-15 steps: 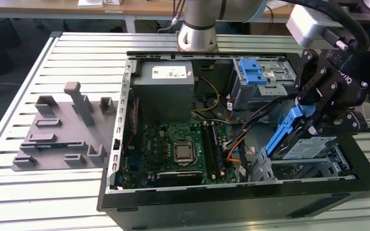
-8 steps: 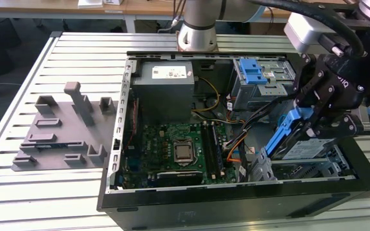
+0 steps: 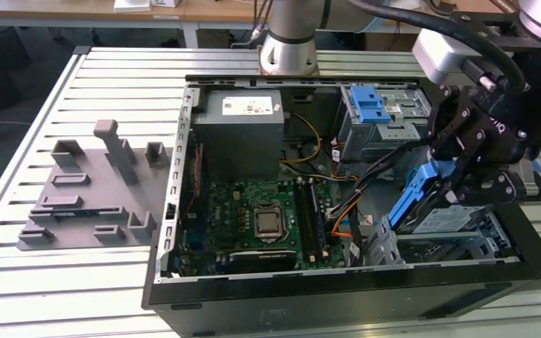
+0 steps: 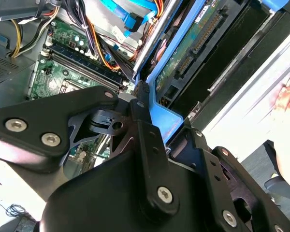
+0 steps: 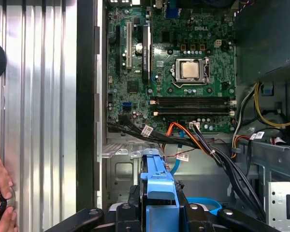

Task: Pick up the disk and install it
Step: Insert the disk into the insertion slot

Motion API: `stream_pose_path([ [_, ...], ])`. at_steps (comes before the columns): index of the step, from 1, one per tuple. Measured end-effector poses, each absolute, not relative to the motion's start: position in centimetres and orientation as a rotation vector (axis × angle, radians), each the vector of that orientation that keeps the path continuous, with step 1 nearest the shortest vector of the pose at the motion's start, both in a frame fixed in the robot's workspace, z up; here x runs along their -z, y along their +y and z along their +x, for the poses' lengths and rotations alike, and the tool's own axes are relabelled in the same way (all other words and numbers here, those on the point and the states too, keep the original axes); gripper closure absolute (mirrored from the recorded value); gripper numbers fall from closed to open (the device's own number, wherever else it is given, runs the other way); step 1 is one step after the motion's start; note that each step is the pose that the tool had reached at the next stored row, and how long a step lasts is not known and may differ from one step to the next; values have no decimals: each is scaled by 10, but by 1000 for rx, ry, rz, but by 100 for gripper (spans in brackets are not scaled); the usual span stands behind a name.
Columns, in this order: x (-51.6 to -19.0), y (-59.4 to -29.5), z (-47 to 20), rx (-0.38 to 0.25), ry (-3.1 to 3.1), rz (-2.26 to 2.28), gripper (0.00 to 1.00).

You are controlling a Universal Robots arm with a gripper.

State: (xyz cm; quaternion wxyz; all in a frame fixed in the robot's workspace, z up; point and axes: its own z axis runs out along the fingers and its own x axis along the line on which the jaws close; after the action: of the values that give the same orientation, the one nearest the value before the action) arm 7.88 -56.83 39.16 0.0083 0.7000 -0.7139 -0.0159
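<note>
The disk (image 3: 437,218) is a silver drive with a blue plastic bracket along its edges. It hangs tilted above the metal drive bay (image 3: 458,248) in the corner of the open computer case (image 3: 346,299) at the exterior view's right. My black gripper (image 3: 466,184) is shut on the disk from above. In the second wrist view the disk's (image 4: 195,36) blue bracket and green circuit side lie close beside a gripper finger (image 4: 146,126). The first wrist view shows the disk's blue bracket (image 5: 159,186) clamped in the gripper (image 5: 159,212), above the case floor.
Inside the case are the green motherboard (image 3: 251,218), a grey metal box (image 3: 242,120) and a bundle of cables (image 3: 346,204). A grey plastic stand (image 3: 92,190) sits on the slatted table (image 3: 45,289). A person's hand (image 5: 0,195) rests beside the case.
</note>
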Motion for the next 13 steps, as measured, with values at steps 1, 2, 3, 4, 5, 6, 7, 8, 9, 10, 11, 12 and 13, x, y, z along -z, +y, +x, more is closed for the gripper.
stream_pose_path([
  [1,-391,-568,79,50,-2231,2187,64],
  [2,-391,-568,79,50,-2231,2187,64],
  [3,-390,-568,79,50,-2231,2187,64],
  [4,-390,-568,79,50,-2231,2187,64],
  [5,-389,-568,79,50,-2231,2187,64],
  [6,-389,-568,79,50,-2231,2187,64],
  [7,-389,-568,79,50,-2231,2187,64],
  [8,-388,-568,79,50,-2231,2187,64],
  [9,-388,-568,79,50,-2231,2187,64],
  [10,-387,-568,79,50,-2231,2187,64],
  [11,-387,-568,79,49,-2231,2187,64],
  [12,-387,-568,79,49,-2231,2187,64],
  [13,-386,-568,79,49,-2231,2187,64],
])
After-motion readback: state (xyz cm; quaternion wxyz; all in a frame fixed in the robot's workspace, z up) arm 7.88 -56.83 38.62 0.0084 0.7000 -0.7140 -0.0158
